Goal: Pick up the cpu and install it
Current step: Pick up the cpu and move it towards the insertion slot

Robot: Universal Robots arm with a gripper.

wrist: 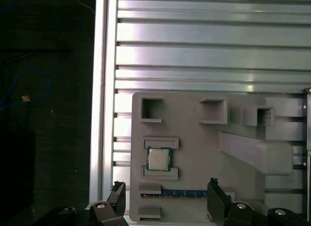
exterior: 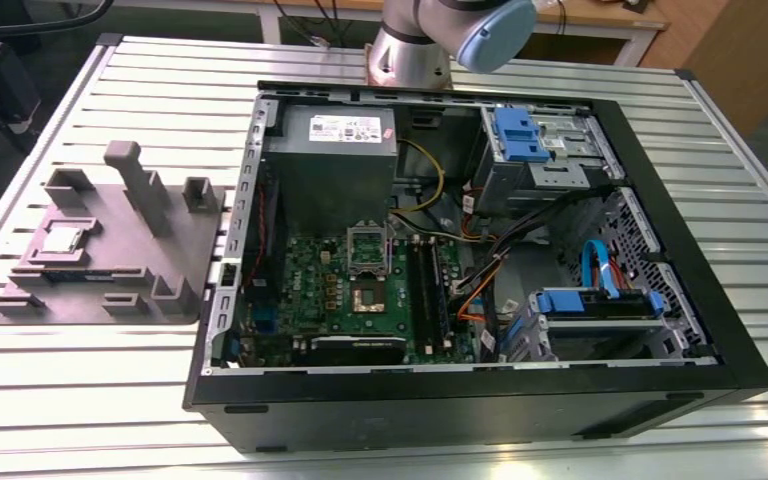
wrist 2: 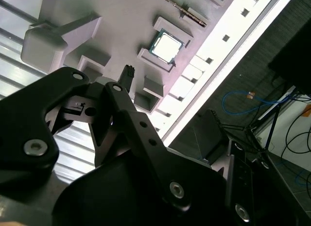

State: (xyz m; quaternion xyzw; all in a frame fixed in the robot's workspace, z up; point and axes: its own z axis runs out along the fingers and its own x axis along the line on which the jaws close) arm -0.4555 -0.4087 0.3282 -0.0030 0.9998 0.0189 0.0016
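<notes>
The end effector (wrist: 164, 183) hangs spread and empty near the cpu (wrist: 159, 159), seated in its grey holder (wrist: 194, 138)

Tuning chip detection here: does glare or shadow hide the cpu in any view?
Second wrist view: the table edge blows out white, but the cpu stays readable. First wrist view: cpu evenly lit, no shadow on it. Exterior view: cpu pale against the grey tray, unshadowed.

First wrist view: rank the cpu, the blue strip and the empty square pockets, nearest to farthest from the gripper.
1. Blue strip, at the tray's near edge, by the open gripper.
2. Cpu, in its frame on the grey tray.
3. Empty square pockets, along the tray's far edge.
</notes>
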